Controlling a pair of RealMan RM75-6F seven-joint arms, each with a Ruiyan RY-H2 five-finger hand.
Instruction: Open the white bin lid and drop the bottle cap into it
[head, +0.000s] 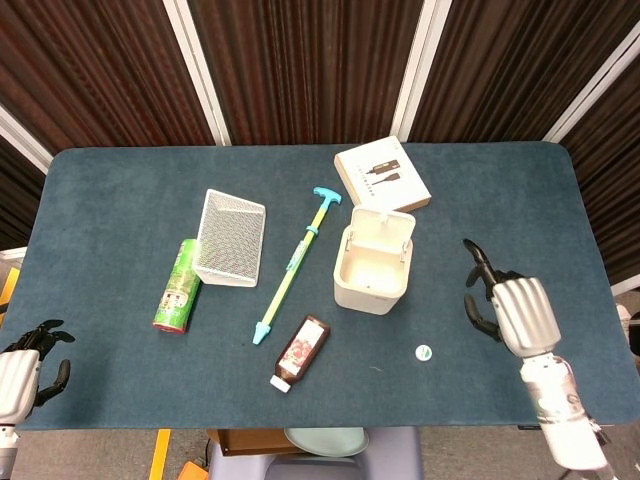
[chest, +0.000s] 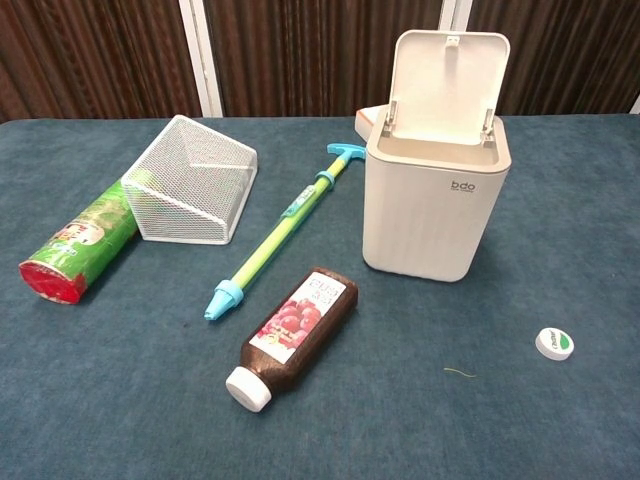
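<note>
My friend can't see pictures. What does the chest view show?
A white bin stands with its lid flipped up, and a bottle cap lies on the blue table nearby. No hand shows here.

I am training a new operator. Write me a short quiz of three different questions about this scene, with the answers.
1. True or false: the lid of the white bin stands open.
2. The bottle cap lies: A) inside the bin, B) on the table, C) in the right hand.
3. Fill in: the mesh basket touches the green ____.

Key: 1 true; 2 B; 3 can.
</note>
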